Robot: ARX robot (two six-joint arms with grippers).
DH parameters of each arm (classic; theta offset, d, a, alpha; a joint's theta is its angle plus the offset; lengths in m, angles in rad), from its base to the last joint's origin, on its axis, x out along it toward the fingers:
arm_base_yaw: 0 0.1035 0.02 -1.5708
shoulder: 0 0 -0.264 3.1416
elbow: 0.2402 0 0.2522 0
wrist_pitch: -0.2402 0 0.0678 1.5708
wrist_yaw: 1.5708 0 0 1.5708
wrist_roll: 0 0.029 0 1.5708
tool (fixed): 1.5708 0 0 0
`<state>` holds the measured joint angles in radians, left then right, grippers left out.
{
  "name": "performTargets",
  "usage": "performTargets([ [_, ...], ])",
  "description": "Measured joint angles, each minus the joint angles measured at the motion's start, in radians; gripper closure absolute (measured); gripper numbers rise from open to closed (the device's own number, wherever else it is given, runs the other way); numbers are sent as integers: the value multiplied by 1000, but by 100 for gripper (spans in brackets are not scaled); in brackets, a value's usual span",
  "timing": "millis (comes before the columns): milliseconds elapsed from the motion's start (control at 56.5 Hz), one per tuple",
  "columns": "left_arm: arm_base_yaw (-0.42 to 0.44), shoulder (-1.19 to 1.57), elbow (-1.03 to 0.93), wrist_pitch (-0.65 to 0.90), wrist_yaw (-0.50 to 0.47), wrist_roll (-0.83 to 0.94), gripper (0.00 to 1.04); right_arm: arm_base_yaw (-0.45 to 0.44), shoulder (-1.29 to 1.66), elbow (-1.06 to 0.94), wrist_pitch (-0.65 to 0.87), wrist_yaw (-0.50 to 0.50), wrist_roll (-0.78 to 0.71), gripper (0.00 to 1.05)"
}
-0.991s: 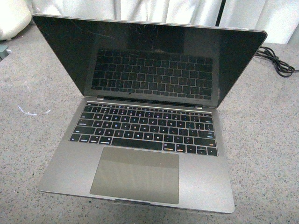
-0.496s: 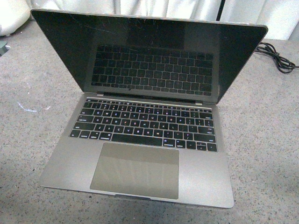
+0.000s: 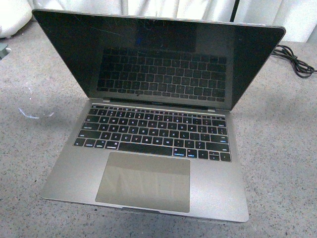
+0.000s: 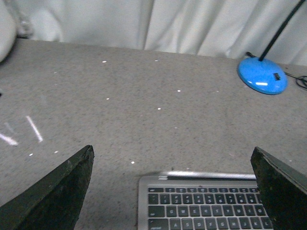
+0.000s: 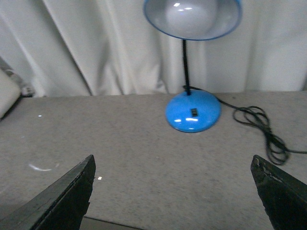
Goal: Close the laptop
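Note:
The laptop (image 3: 148, 148) lies open on the grey table (image 3: 34, 148) in the front view. Its lid stands up and leans forward, and the black screen (image 3: 158, 54) reflects the keyboard. Neither gripper shows in the front view. In the left wrist view my left gripper (image 4: 171, 151) is open and empty, and a metal edge of the laptop with rows of keys (image 4: 201, 203) lies between its fingers (image 4: 57, 196). In the right wrist view my right gripper (image 5: 172, 160) is open and empty over bare table. A thin dark edge there may be the laptop.
A blue desk lamp (image 5: 193, 111) stands on the table behind the laptop, also seen in the left wrist view (image 4: 262, 76). Its black cable (image 5: 264, 129) lies coiled beside it, at the back right in the front view (image 3: 297, 62). White curtains (image 5: 96, 48) hang behind the table.
The whole laptop sits in about the same place in the front view as a moment ago. The lid stays open at about the same angle.

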<state>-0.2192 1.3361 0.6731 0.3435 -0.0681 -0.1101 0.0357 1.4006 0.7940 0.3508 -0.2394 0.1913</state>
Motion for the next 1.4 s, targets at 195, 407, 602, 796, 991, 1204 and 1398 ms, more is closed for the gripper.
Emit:
performTargets([
  [195,-23,134,153,-92,54,2,20,42,101,142,-112,-64,56,22],
  [407,-47,208,229,-138,54,22,67,93,158,166,-159,-139,120,70],
  [602,-44,216,232,-127,46,46,101,101,167,164,-130,-157,137,103],
  [796,-17,250,233,-154,76,45,101,70,185,157,-108,-230,261,104],
  [991,21,185,94,-171,72,17,101,53,242,-22,-11,-420,541,104],
  [1204,71,164,-38,-187,61,-29,101,85,283,-172,85,-451,687,104],
  [1398,95,143,-156,-185,46,-126,101,93,361,-262,143,-451,825,104],
])
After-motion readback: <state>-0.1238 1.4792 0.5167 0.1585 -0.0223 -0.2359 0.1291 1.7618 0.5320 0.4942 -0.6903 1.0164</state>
